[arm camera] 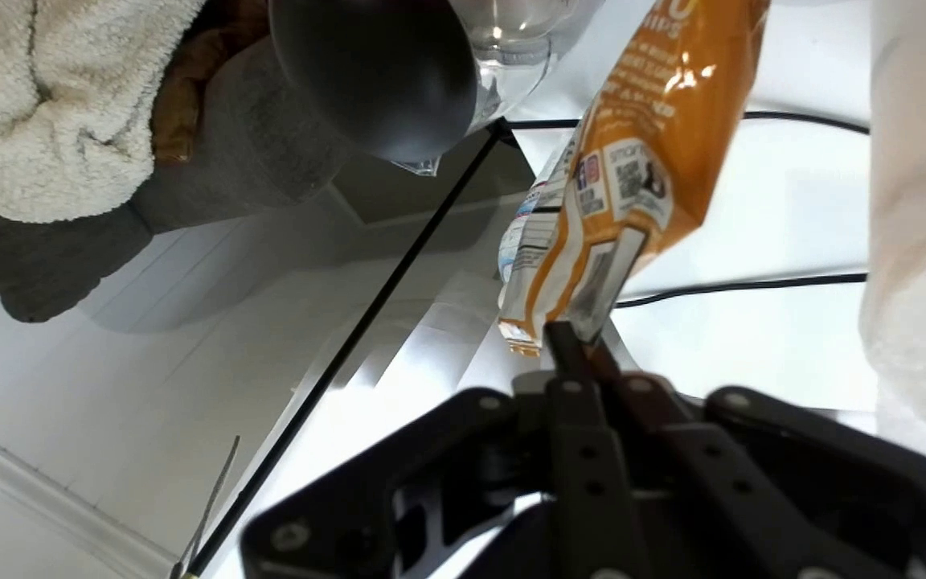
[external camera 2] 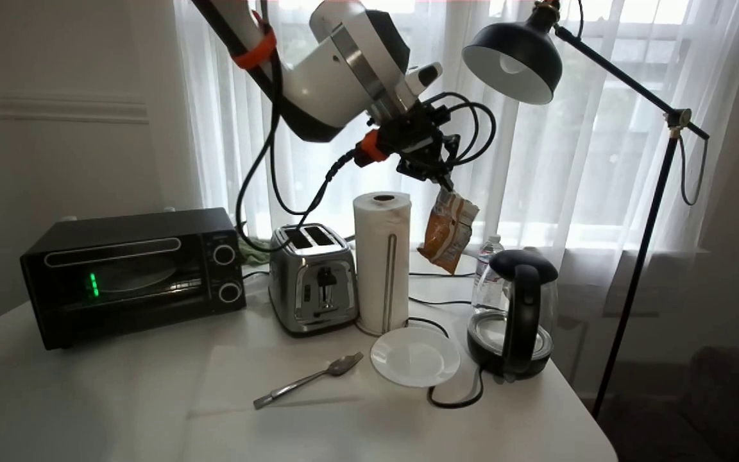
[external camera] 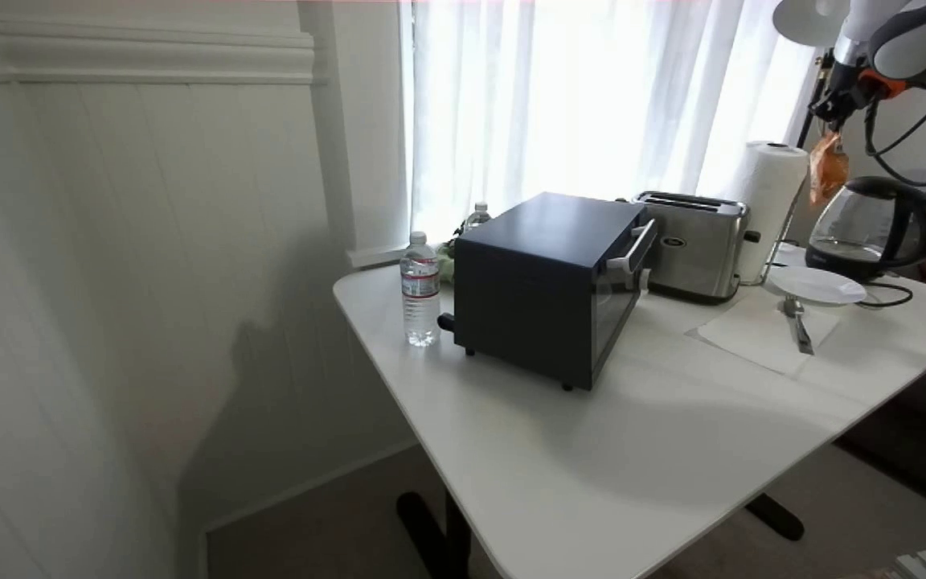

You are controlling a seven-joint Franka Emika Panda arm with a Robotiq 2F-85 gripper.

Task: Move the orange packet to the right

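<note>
The orange packet (external camera 2: 448, 232) hangs in the air from my gripper (external camera 2: 446, 183) in both exterior views; it also shows against the window side in an exterior view (external camera: 829, 170). It is orange with white and tan patches and hangs tilted. In an exterior view it is between the paper towel roll and the kettle, above the table. In the wrist view the packet (arm camera: 656, 137) extends away from the fingertips (arm camera: 582, 342), which are shut on one end of it. The pinched bit of the packet is hidden between the fingers.
On the white table (external camera: 672, 450) stand a black toaster oven (external camera 2: 132, 273), a toaster (external camera 2: 315, 282), a paper towel roll (external camera 2: 373, 263), a glass kettle (external camera 2: 520, 321) and water bottles (external camera: 420, 293). A white plate (external camera 2: 415, 357), cutlery (external camera 2: 308, 380) and cables lie there. A lamp (external camera 2: 517, 58) rises beside the kettle.
</note>
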